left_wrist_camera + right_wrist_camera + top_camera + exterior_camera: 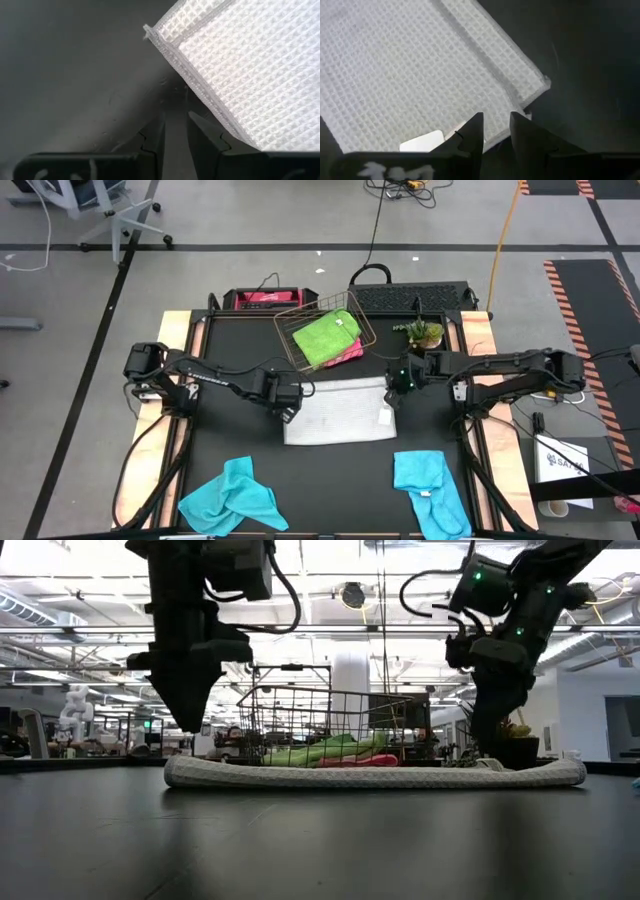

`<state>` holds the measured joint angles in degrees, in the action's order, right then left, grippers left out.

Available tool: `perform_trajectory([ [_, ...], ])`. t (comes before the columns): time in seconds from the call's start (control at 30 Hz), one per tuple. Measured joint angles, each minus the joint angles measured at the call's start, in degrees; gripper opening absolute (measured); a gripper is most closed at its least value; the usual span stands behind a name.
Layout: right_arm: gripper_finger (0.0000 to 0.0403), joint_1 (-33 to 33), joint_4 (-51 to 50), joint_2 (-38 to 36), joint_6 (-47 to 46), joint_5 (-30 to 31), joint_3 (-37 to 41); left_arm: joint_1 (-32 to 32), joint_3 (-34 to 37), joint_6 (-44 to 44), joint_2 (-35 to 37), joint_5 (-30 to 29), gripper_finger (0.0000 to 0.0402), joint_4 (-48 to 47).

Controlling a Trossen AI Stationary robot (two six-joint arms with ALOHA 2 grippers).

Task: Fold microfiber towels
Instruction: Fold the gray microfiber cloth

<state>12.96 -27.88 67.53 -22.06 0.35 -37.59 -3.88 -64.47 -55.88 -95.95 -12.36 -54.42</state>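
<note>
Grey towel: the light grey towel (338, 412) lies flat at mid-bench, folded into a wide strip; the low view shows it as a thick, rounded layer on the black bench (330, 480).
Left tool: the left tool (288, 406) hangs just above the grey towel's left end, its fingers (155, 137) a narrow gap apart and holding nothing; the towel's hemmed corner lies just beyond the tips.
Right tool: the right tool (392, 399) stands over the grey towel's right end, fingers (472, 131) slightly apart and empty, tips above the hem near a corner.
Basket: a copper wire basket (300, 328) sits just behind the grey towel, tilted, holding the lime green towel (326, 337) on top of the pink towel (352, 353).
Turquoise towels: two turquoise towels lie in front of the grey towel, one crumpled at front left (232, 497), one at front right (430, 490) running off the bench's front edge.
Open room: bare black surface lies between the grey towel and the turquoise pair, and to its left.
Plant: a small potted plant (424, 333) stands behind the grey towel's right end.
Hard to make out: a white tag (422, 141) on the grey towel shows no readable print; the pink towel is mostly covered.
</note>
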Motion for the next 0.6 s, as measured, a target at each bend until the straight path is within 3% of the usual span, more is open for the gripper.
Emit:
perform_trajectory([
  [0.37, 0.0089, 3.3, 5.9, 6.3, 0.1, -6.4, 2.3, 0.0, 0.0, -1.6, 3.8, -0.9, 0.0081, -2.1],
  [0.6, 0.0107, 4.9, 8.9, 11.1, 0.6, -6.5, 2.4, 0.0, 0.0, -2.6, 4.9, -1.4, 0.0081, -2.5],
])
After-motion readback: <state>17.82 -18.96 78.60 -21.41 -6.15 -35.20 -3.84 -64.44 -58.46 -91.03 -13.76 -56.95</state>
